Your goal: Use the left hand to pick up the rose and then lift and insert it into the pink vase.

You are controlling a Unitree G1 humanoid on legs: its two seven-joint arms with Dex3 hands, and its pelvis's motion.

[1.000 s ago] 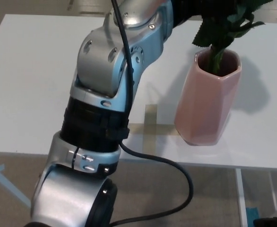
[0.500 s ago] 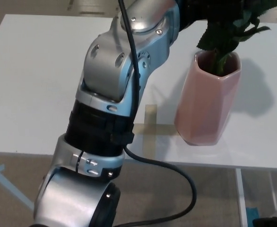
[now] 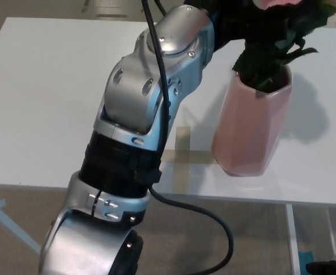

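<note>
Lowering since the earlier frame, the rose [image 3: 277,34] is now showing its pale pink bloom at the top edge. The left hand [image 3: 228,17], dark and mostly cropped, is gripping the stem. Its silver, rounded forearm is reaching diagonally upward. Leaves are sitting in the glossy, faceted pink vase [image 3: 251,126] on the white table [image 3: 42,86].

Rose [image 3: 271,43] in vase [image 3: 249,129], right on table [image 3: 42,103]
</note>
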